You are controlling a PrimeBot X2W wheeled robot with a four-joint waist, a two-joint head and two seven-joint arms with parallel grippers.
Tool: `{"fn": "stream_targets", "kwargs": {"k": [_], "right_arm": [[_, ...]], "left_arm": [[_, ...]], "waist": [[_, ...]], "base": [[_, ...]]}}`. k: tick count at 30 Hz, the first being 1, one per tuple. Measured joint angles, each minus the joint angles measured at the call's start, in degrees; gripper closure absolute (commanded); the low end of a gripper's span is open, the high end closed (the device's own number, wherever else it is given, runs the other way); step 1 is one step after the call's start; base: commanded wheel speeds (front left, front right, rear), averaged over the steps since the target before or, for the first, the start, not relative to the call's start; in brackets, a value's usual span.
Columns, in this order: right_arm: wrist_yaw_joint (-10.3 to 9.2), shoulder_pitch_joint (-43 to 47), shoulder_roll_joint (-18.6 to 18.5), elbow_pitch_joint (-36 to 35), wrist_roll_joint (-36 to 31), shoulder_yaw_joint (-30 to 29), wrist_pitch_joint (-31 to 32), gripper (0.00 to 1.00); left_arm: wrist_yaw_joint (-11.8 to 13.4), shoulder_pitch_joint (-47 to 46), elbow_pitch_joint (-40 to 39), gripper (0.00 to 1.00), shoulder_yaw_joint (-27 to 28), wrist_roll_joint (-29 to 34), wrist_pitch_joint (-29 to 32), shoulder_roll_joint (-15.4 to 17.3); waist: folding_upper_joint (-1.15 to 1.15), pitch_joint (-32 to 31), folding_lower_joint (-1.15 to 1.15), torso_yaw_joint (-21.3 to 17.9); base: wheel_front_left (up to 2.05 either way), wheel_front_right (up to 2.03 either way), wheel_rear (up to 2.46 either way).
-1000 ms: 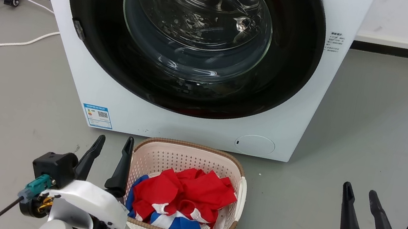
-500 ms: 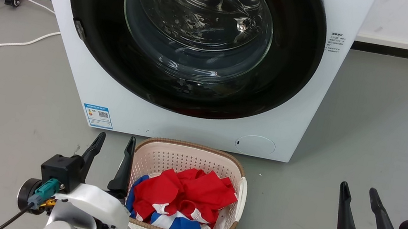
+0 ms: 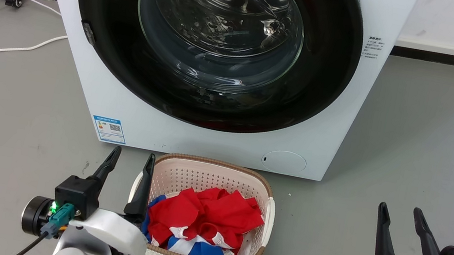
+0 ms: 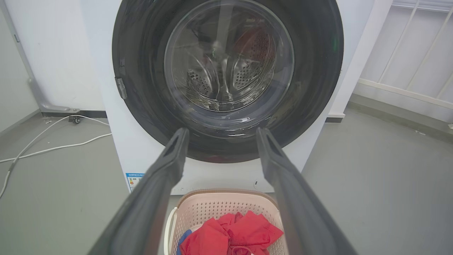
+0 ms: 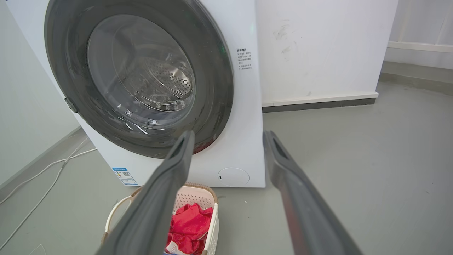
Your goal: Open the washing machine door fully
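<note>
Left claw [image 3: 133, 153]: fingers spread, released, empty. Well above floor [image 3: 392, 142]. Its right finger overlaps left rim of cream laundry basket [image 3: 211, 161] in head view; contact cannot be told.

Right claw [image 3: 400, 208]: released, empty, well apart from basket.

Washing machine door [image 3: 217, 37]: ahead of and above both claws, shut flush against washing machine [image 3: 205, 142], well apart from both.

Grey latch tab [image 3: 87, 32] on door rim, up ahead of left claw.

Red and blue clothes [image 3: 202, 216] in basket, between claws.

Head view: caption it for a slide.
Left gripper and right gripper open, flanking the laundry basket before the shut washing machine door.
</note>
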Motion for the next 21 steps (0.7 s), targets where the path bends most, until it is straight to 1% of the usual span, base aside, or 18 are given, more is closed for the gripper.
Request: {"fn": "stream_targets", "kwargs": {"k": [10, 16, 21], "right_arm": [[0.00, 0.02, 0.04, -0.05, -2.21, 0.23, -0.73, 0.00], [0.01, 0.02, 0.05, -0.05, -3.90, 0.24, -1.52, 0.00], [0.01, 0.02, 0.07, 0.01, -5.24, 0.31, -2.02, 0.00]], "left_arm": [[-0.96, -0.41, 0.63, 0.00, 1.02, 3.61, -1.07, -0.76], [-2.35, -0.64, 1.15, 0.00, 1.94, 6.13, -1.96, -1.63], [-2.96, -0.67, 1.69, 0.00, 2.79, 7.20, -2.45, -2.27]], "waist": [[0.00, 0.07, 0.00, 0.08], [0.00, 0.32, 0.00, 0.12], [0.00, 0.34, 0.00, 0.13]], "base": [[0.00, 0.00, 0.00], [0.00, 0.00, 0.00], [0.00, 0.00, 0.00]]}}
